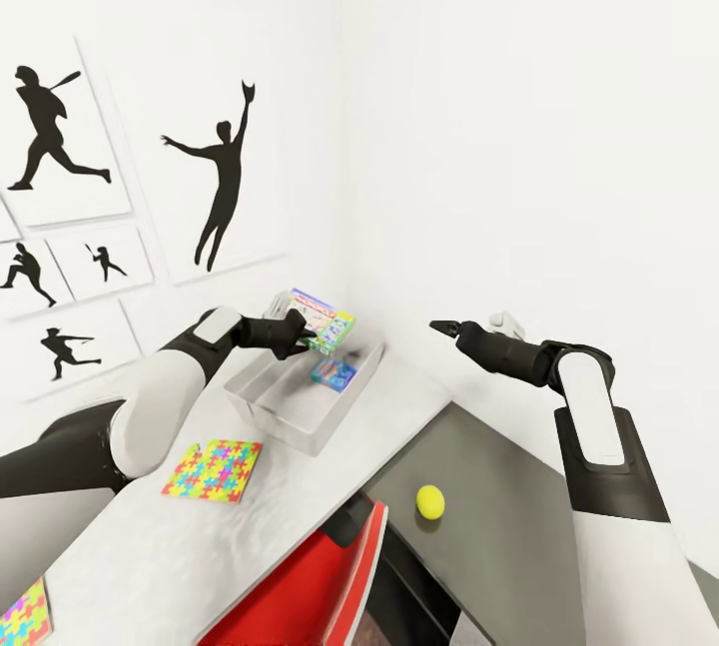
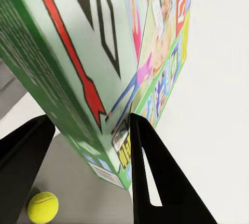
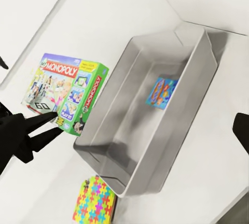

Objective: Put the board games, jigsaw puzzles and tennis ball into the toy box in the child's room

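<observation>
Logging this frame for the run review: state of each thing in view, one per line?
left pincer: shut on green-edged board game, held above toy box
right pincer: empty, open
toy box: open, no lid, on table
small blue board game: flat inside toy box
jigsaw puzzle: flat on table, outside toy box
tennis ball: on dark table section, outside toy box
</observation>
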You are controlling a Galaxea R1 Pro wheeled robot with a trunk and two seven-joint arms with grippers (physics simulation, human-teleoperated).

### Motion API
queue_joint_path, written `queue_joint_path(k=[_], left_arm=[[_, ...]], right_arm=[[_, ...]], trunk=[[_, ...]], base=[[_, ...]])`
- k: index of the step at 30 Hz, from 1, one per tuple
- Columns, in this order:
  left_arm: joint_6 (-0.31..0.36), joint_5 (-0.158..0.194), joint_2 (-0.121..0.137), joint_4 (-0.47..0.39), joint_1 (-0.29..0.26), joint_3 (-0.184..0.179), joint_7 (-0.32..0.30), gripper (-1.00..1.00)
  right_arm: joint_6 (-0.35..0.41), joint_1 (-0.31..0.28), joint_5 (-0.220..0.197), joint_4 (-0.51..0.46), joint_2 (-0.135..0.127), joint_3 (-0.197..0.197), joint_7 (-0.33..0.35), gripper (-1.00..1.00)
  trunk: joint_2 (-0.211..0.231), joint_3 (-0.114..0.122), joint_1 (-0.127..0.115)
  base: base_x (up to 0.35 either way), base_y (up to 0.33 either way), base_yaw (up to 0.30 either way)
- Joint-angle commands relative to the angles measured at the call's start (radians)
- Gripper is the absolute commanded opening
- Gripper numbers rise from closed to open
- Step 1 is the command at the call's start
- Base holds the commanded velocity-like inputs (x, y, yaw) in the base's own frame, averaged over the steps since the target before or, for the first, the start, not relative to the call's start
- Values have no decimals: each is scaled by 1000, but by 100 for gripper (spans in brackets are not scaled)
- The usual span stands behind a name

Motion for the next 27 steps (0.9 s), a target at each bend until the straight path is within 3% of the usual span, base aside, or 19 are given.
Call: queue_joint_path(k=[1,27], left_arm=[[4,-8,-1,-1,0,9,-3,-100],[5,-13,17,-1,23,9,-4,-100]], right_arm=[[3,-1,-11,-1,0,0,-10,100],[3,-1,-11,-1,0,-1,-10,100]], trunk=[[-2,-4,1],[-2,-47,1]], base=[[0,0,0],[0,0,0]])
